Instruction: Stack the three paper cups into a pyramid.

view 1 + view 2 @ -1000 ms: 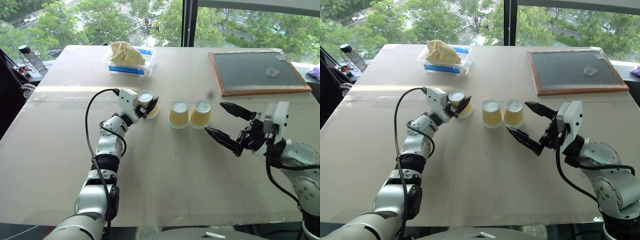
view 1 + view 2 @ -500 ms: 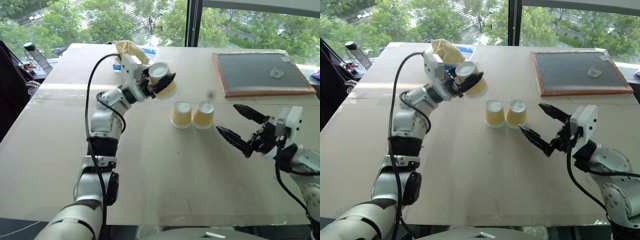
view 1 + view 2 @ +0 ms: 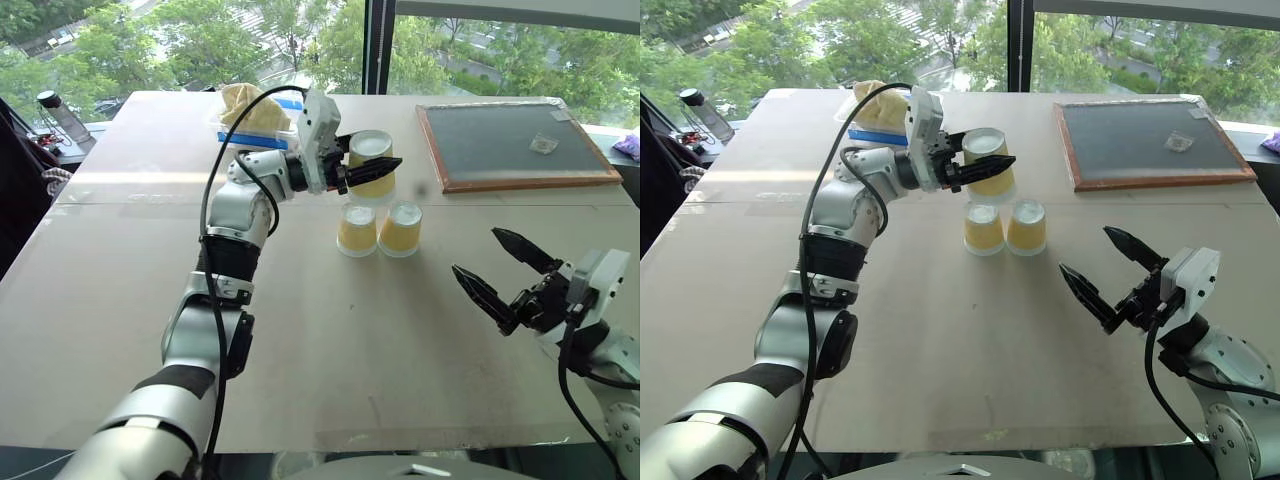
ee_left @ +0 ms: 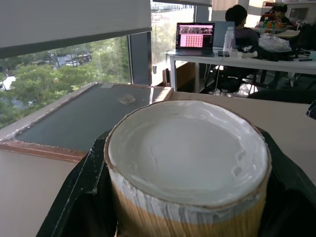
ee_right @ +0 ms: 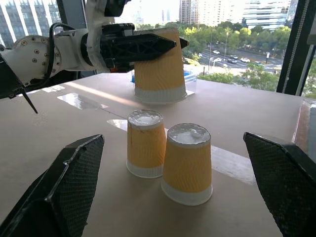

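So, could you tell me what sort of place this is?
Probably an upper-floor office or lab: a large table beside windows over treetops and a street, and desks with a laptop where a person sits.

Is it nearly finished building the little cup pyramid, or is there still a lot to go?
Nearly there. Done: two cups stand upside down side by side on the table, forming the base. In hand: the left gripper holds the third cup in the air above and just behind them. Left: lowering it onto the pair and letting go. The right gripper waits open, off to the side.
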